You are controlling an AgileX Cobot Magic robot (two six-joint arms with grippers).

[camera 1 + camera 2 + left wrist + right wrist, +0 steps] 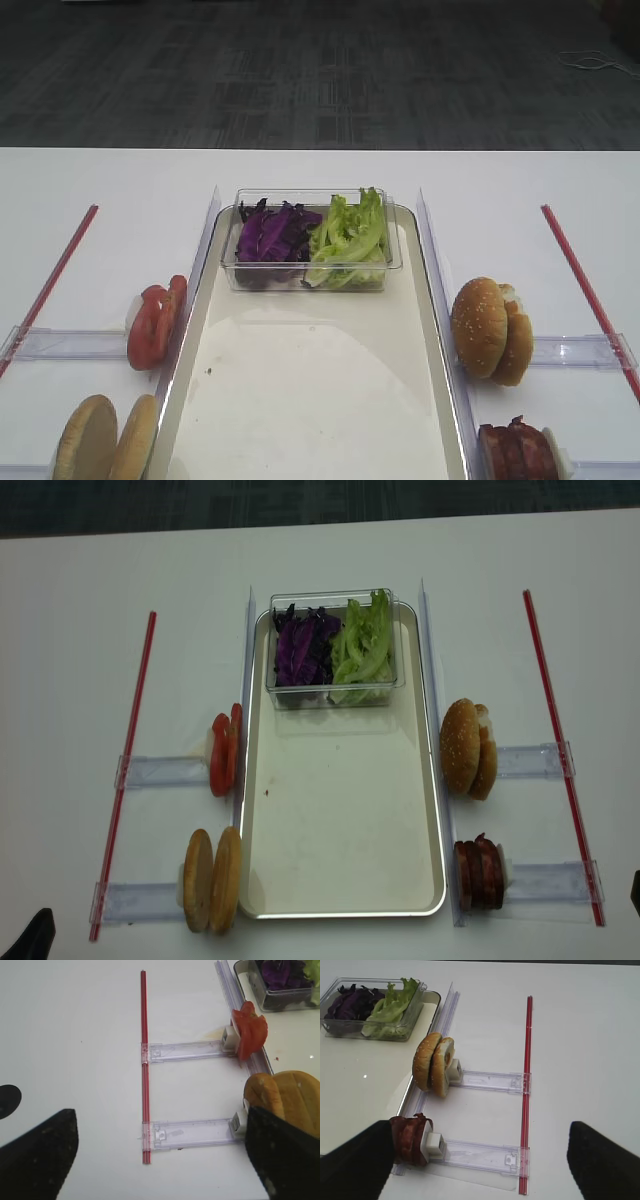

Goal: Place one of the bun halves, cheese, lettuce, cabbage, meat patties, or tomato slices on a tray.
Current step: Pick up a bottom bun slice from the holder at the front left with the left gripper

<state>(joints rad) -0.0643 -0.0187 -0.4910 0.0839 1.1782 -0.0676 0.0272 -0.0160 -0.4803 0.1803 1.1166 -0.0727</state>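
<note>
Bun halves (212,880) standing on edge in rack at tray's (340,890) near-left corner, untouched. Tray lying bare, clear box (330,650) of cabbage (298,650), lettuce (362,645) sitting at far end. Left fingers (40,1155) spreading wide, gripping nothing; right fingers (605,1160) likewise apart, empty.

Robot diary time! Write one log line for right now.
tray: no burger parts placed | clear box: cabbage, lettuce | left gripper: open, empty | right gripper: open, empty

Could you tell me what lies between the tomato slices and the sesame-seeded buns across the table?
Only the tray, its cream floor bare along that line, lies between the tomato slices and the sesame buns; the realsense high view shows it best.
</note>
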